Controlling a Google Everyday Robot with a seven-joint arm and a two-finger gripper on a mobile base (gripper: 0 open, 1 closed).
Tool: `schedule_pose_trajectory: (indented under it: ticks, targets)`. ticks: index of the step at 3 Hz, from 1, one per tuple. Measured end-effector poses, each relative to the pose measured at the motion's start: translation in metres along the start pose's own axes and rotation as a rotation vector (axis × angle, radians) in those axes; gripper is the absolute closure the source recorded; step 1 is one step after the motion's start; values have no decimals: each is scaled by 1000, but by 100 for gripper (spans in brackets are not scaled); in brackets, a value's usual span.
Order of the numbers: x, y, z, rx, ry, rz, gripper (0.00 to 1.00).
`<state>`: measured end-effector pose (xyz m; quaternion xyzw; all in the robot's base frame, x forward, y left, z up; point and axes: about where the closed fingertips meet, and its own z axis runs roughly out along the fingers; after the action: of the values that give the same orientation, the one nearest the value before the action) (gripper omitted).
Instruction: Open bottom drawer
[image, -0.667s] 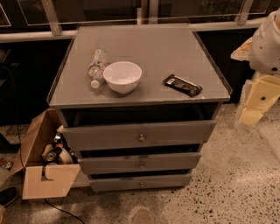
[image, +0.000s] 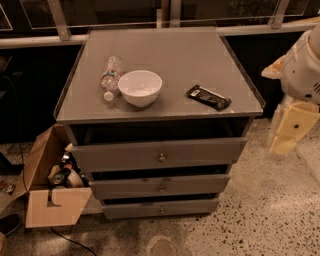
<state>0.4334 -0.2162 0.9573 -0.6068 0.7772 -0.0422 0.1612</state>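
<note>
The job is not really starting yet. The slim grey flat-fronted bottom drawer (image: 161, 208) is sitting at the very bottom of the grey metal cabinet (image: 160, 118), just above the speckled stone floor (image: 250, 225). It is lying under the mid-sized grey drawer (image: 200, 185) and the big, wide grey drawer (image: 120, 156).

The bottom drawer is looking like the thinnest and shortest strip of the three. A tiny round brass knob (image: 161, 210) is shining right in the middle of its front. A dark gap is showing along its top edge, but none of its tray is peeking out — so it is looking pushed in, or very nearly so. Pulling it out is the whole job, and all of that is waiting to be done.

The robot's pale cream gripper (image: 292, 127) is hanging off to the right of the cabinet, past the right edge of the grey worktop (image: 170, 50) and well apart from the knob. It is touching nothing that shows. It is wide open.

Nothing is standing in front of the bottom drawer, so the way to the knob is looking free.
</note>
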Motion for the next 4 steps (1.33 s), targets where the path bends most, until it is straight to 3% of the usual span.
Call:
schedule_pose_trajectory:
  ticks: [1, 2, 3, 4]
  targets:
    - [8, 20, 46, -15, -9, -21, 0]
    - [19, 51, 117, -91, -7, -22, 0]
    - [27, 84, 180, -198, 6, -24, 0]
    - [27, 85, 180, -198, 6, -24, 0]
